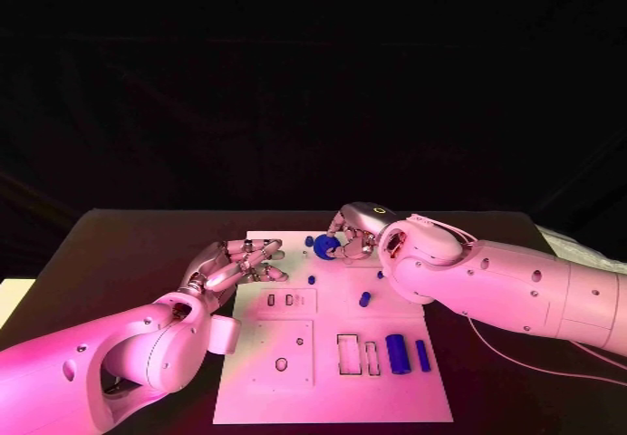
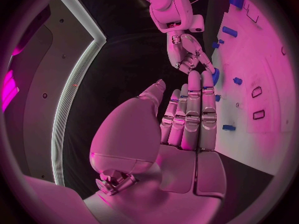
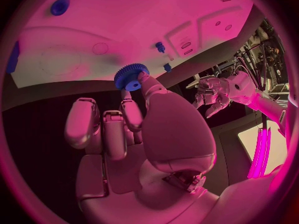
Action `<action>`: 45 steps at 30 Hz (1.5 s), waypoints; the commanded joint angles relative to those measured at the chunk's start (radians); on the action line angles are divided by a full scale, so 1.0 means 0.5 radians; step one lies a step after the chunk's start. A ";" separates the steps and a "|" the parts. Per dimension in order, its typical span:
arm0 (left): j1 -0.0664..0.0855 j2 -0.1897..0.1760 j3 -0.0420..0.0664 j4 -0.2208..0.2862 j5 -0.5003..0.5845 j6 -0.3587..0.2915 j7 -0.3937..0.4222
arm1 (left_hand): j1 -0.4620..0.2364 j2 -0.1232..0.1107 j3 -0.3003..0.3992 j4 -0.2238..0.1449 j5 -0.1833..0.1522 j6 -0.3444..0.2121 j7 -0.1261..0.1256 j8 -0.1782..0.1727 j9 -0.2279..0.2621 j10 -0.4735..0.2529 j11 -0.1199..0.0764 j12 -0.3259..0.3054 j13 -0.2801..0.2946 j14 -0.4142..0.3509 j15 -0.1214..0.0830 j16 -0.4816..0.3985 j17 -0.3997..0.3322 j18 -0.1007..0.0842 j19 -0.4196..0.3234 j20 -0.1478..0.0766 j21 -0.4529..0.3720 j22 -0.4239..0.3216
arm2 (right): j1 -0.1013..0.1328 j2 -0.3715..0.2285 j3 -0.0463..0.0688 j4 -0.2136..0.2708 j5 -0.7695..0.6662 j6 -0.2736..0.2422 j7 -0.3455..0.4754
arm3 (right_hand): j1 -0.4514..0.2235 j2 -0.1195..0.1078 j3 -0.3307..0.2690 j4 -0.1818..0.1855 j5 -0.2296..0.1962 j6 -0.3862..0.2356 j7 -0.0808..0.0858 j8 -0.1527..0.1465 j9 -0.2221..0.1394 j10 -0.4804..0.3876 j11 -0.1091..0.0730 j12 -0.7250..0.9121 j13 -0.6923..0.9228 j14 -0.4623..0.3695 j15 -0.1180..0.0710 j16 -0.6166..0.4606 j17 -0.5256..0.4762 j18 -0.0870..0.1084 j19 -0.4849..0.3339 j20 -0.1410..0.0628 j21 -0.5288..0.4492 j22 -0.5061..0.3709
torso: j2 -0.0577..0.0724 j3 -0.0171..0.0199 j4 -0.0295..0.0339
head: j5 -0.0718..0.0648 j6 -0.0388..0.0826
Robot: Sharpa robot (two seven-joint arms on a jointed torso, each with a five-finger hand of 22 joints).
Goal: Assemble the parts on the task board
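The black table (image 1: 144, 245) carried the white task board (image 1: 327, 390) in its middle. The left hand (image 1: 242, 263) hung over the board's far left corner with its fingers (image 2: 194, 109) straight, apart and empty. The right hand (image 1: 355, 237) was near the board's far edge, pinching a blue gear (image 3: 129, 76). Small blue parts (image 1: 397, 353) lay toward the board's right side.

In the head view the right hand (image 1: 355, 234) hides only part of the blue gear (image 1: 325, 247) it pinches
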 commanded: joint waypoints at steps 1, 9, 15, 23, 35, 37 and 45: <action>0.001 0.005 0.001 0.002 0.000 0.045 0.012 | 0.021 -0.003 0.010 -0.002 -0.002 -0.005 0.008 -0.008 -0.001 -0.003 0.007 -0.014 0.002 -0.009 0.001 -0.006 0.003 0.016 0.000 0.011 -0.009 -0.003 | -0.001 0.037 -0.006 -0.032 -0.046 0.008 -0.029 | 0.002 0.013 0.012 0.004 -0.012 0.006 0.000 0.007 0.005 0.009 0.000 -0.005 -0.002 0.156 -0.013 0.008 0.244 -0.022 0.008 0.001 0.009 0.002 | 0.000 0.0000 -0.001 | 0.010 -0.007; 0.001 0.010 0.001 0.001 0.000 0.047 0.010 | 0.021 -0.003 0.010 -0.002 -0.002 -0.005 0.008 -0.008 -0.001 -0.003 0.007 -0.014 0.002 -0.009 0.001 -0.006 0.003 0.016 0.000 0.011 -0.009 -0.003 | -0.003 0.158 -0.025 -0.135 -0.047 0.026 -0.024 | 0.000 0.012 0.014 0.004 -0.016 0.004 0.001 0.004 0.004 0.009 0.001 -0.005 -0.002 0.156 -0.013 0.008 0.243 -0.022 0.008 0.002 0.011 0.004 | 0.001 0.0032 -0.002 | 0.010 -0.010; 0.001 0.014 0.001 0.002 0.000 0.047 0.010 | 0.019 -0.002 0.012 -0.002 -0.002 -0.006 0.009 -0.009 -0.001 -0.003 0.008 -0.014 0.002 -0.010 0.001 -0.007 0.007 0.016 0.001 0.012 -0.010 -0.003 | -0.012 0.221 -0.030 -0.196 -0.039 0.018 -0.021 | -0.002 0.013 0.018 0.006 -0.018 0.001 0.003 0.001 0.003 0.007 0.002 -0.009 -0.004 0.155 -0.012 0.006 0.240 -0.022 0.008 0.002 0.011 0.004 | 0.002 0.0028 0.001 | 0.014 -0.014; 0.001 0.019 0.001 -0.004 0.000 0.055 0.004 | 0.019 -0.002 0.012 -0.002 -0.002 -0.006 0.009 -0.009 -0.001 -0.003 0.008 -0.014 0.002 -0.010 0.001 -0.007 0.007 0.016 0.001 0.012 -0.010 -0.003 | -0.024 0.275 -0.032 -0.220 -0.042 0.022 -0.003 | -0.012 0.010 0.022 0.009 -0.024 -0.007 0.007 -0.006 0.001 0.003 0.006 -0.013 -0.005 0.154 -0.009 0.005 0.238 -0.023 0.007 0.003 0.012 0.005 | 0.001 0.0034 -0.003 | 0.019 -0.020; 0.001 0.024 0.001 -0.007 0.000 0.056 0.003 | 0.018 -0.002 0.013 -0.002 -0.002 -0.006 0.009 -0.009 -0.001 -0.004 0.008 -0.014 0.002 -0.011 0.001 -0.007 0.009 0.016 0.001 0.012 -0.011 -0.003 | -0.029 0.313 -0.035 -0.260 -0.045 0.032 -0.007 | -0.037 -0.018 0.038 0.008 -0.058 -0.102 0.041 -0.073 -0.024 -0.036 0.033 -0.072 -0.045 0.149 0.012 -0.006 0.220 -0.022 -0.001 0.019 0.010 0.000 | 0.000 0.0026 -0.005 | 0.030 -0.022; 0.001 0.023 0.001 -0.007 0.000 0.056 0.003 | 0.018 -0.002 0.013 -0.002 -0.002 -0.006 0.009 -0.009 -0.001 -0.004 0.008 -0.014 0.002 -0.011 0.001 -0.007 0.009 0.016 0.001 0.012 -0.011 -0.003 | -0.029 0.319 -0.035 -0.269 -0.045 0.034 -0.010 | -0.037 -0.024 0.044 0.004 -0.061 -0.138 0.053 -0.093 -0.032 -0.068 0.044 -0.120 -0.084 0.147 0.021 -0.010 0.214 -0.021 -0.007 0.027 0.007 -0.007 | 0.000 0.0027 -0.003 | 0.027 -0.022; 0.001 0.022 0.001 -0.006 0.000 0.059 0.003 | 0.018 -0.002 0.013 -0.002 -0.002 -0.006 0.009 -0.009 -0.001 -0.004 0.008 -0.014 0.002 -0.011 0.001 -0.007 0.009 0.016 0.001 0.012 -0.011 -0.003 | -0.028 0.344 -0.038 -0.299 -0.042 0.068 -0.004 | -0.048 -0.058 0.051 -0.005 -0.064 -0.284 0.084 -0.107 -0.060 -0.157 0.073 -0.264 -0.197 0.143 0.048 -0.019 0.202 -0.017 -0.021 0.055 0.000 -0.019 | 0.000 0.0033 -0.004 | 0.026 -0.025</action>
